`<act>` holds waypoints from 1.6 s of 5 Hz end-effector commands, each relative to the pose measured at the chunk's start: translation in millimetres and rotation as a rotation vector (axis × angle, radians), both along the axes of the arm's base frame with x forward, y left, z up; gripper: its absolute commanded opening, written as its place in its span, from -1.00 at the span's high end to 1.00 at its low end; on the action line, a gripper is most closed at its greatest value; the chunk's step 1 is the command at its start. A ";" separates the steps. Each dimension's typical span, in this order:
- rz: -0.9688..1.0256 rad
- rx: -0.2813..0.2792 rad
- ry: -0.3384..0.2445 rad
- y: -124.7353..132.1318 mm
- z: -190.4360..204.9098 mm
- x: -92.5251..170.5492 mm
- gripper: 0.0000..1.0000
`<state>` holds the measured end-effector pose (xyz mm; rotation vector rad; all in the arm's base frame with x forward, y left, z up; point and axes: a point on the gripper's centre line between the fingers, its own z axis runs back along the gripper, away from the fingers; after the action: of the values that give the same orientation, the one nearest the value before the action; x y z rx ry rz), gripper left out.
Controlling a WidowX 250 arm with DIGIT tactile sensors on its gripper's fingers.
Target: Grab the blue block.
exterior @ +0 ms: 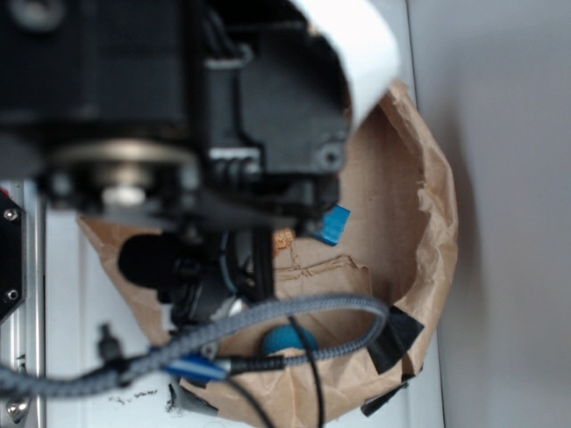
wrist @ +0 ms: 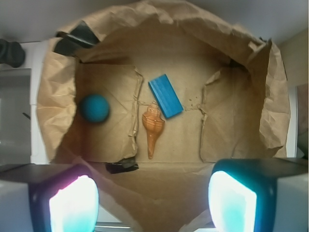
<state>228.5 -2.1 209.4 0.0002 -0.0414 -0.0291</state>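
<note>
Jaws stand wide apart and empty, the gripper (wrist: 152, 200) seemingly well above the blue block (wrist: 165, 95), which lies angled in the paper bag (wrist: 231, 53) touching the shell (wrist: 153, 125); turn to span its narrow width before descending.

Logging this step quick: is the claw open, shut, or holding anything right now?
Claw: open and holding nothing, above the paper bag, with the blue block lying untouched on the bag's floor.

arm: pointing down | gripper (wrist: 153, 203): jaws spread wide, nothing between fingers (wrist: 73, 203)
</note>
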 end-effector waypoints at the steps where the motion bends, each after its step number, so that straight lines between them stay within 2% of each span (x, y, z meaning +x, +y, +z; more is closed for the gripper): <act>1: 0.012 -0.001 -0.056 1.8 13.9 4.0 -1.00; 2: 0.020 0.058 -0.111 25.4 -35.9 36.7 -1.00; 3: 0.025 0.079 -0.096 40.1 -85.8 73.2 -1.00; 4: -0.042 0.117 -0.054 37.5 -126.0 87.1 -1.00; 7: -0.042 0.117 -0.054 37.5 -126.0 87.1 -1.00; 8: -0.108 0.133 -0.105 29.1 -139.0 80.4 -1.00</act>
<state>299.7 34.1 48.2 0.1282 -0.0670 -0.1220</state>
